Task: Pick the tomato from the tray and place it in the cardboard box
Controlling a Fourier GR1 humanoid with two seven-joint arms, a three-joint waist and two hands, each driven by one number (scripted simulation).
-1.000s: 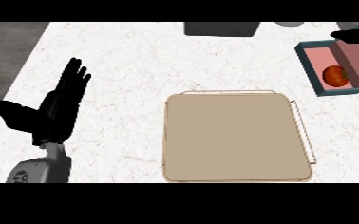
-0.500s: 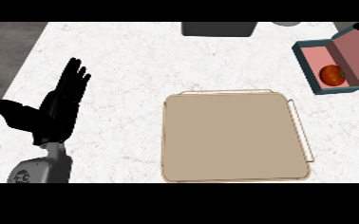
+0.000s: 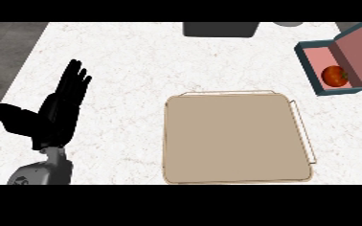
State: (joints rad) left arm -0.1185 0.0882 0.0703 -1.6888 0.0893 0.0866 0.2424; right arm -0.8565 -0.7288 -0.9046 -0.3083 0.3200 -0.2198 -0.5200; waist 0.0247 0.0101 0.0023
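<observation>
Far right, tomato [image 3: 334,75], seemingly boxed.

**Tomato in open box**

You've got the red tomato [image 3: 334,75] lying in the pink, teal-rimmed cardboard box at the counter's right edge. The tan tray sits at centre, well apart from it.

No readable text, labels or numbers anywhere (not on any surface).
</observation>
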